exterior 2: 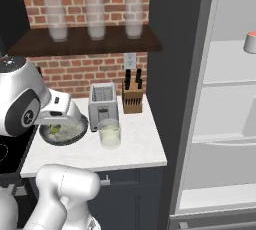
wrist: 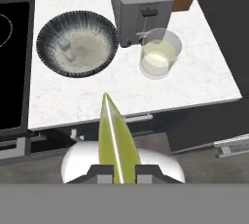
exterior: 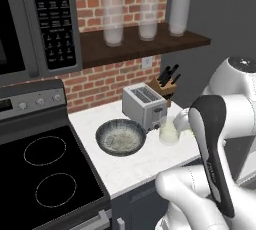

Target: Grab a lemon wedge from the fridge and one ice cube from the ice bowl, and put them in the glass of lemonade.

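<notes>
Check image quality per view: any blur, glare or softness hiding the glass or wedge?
Left base view: soft overall, glass of lemonade blurry-edged behind the arm. Right base view: shelf glasses hazy, no glare. Hand view: sharpest; lemon wedge looms large in the end effector.

Yellow-green lemon wedge (wrist: 115, 140) — speckled ice bowl (wrist: 78, 43)

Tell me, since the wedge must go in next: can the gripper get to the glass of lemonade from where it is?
Probably yes. The gripper, shut on the lemon wedge, hangs above the counter's front edge, and the glass of lemonade stands open-topped beside the toaster, nothing between them.
</notes>
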